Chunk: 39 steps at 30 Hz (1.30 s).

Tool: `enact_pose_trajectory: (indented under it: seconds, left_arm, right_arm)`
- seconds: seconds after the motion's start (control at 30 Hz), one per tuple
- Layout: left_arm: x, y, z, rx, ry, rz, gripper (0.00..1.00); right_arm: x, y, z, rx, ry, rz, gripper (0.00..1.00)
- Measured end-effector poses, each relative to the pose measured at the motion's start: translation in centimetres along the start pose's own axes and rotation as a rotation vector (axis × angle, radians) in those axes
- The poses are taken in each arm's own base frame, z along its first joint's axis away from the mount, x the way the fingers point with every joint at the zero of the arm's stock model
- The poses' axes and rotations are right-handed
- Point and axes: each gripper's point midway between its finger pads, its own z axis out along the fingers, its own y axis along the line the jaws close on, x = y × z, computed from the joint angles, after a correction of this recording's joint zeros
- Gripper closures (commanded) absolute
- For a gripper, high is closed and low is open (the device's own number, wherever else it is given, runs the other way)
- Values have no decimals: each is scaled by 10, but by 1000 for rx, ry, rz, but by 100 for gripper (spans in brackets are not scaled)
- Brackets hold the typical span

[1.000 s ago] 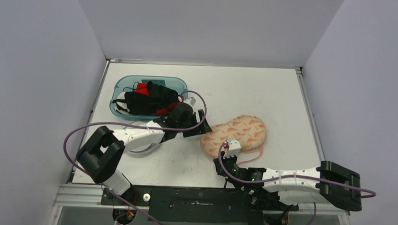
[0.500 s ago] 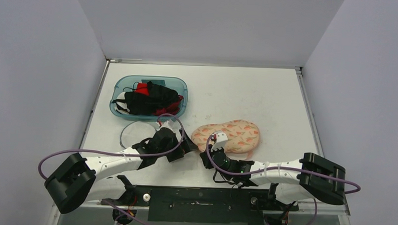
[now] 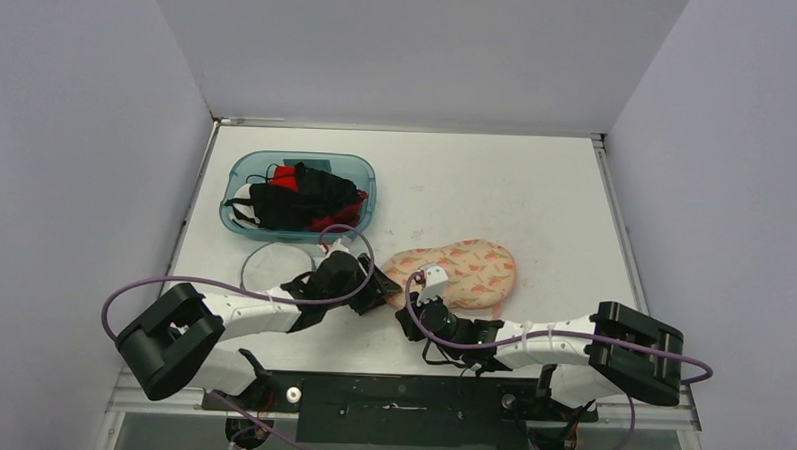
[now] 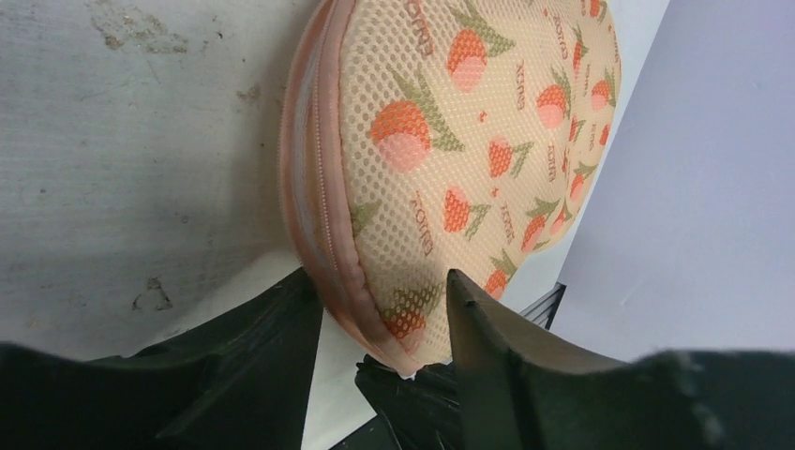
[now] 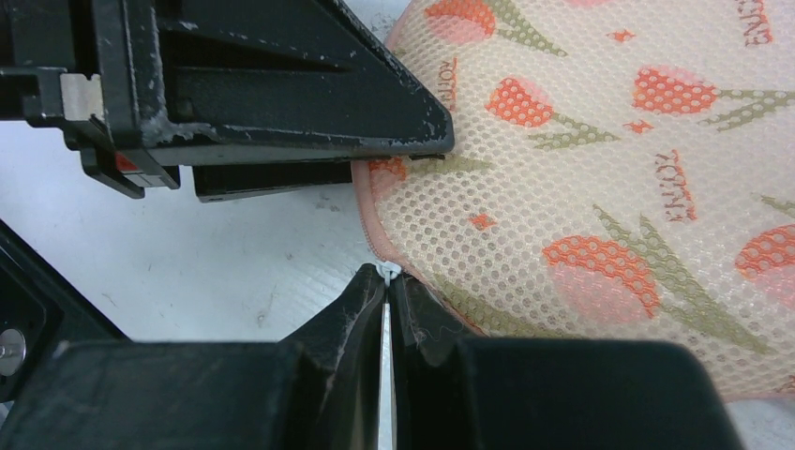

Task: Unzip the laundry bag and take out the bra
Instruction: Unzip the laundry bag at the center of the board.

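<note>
Over the last second the laundry bag (image 3: 468,270) has stayed about where it was, just right of centre near the front, and the left gripper (image 4: 384,291), already beside it, has come a little nearer. It is now closing on the bag's left end across the zip seam. The right gripper (image 5: 387,279), pressed together, nips the zipper pull (image 5: 387,270). The bin stands well apart, back-left; the table's near edge is close.

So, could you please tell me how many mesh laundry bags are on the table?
1: the peach printed laundry bag lies near the front of the table, right of centre. The teal bin behind holds dark and red garments, which could hide another.
</note>
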Motion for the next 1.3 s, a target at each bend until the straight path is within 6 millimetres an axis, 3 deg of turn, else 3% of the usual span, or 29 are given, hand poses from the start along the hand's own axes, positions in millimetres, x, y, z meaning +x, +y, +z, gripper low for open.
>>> enact_pose_trajectory:
  seconds: [0.27,0.4,0.63,0.9,1.17,1.2,1.3]
  left_arm:
    - [-6,-2,2,11,-13,-22,99]
    - [-7,-4,1,19,-4,-25,100]
    - [-14,-4,1,20,-21,-8,100]
    - [-20,-23,0,51,-30,80,100]
    - [-27,-41,5,28,4,243,100]
    - [-30,-45,8,26,9,267,88]
    - [-40,-57,18,23,16,322,38]
  right_arm:
    - [-3,0,-3,-1,-8,3,95]
    - [-12,-2,-11,2,-35,17,95]
    - [-8,-26,-30,63,-34,36,95]
    - [-16,-56,-48,166,-77,114,95]
    - [-20,-56,-56,155,-92,92,95]
    - [-20,-55,-56,154,-90,84,95]
    - [-17,-54,-53,151,-86,71,95]
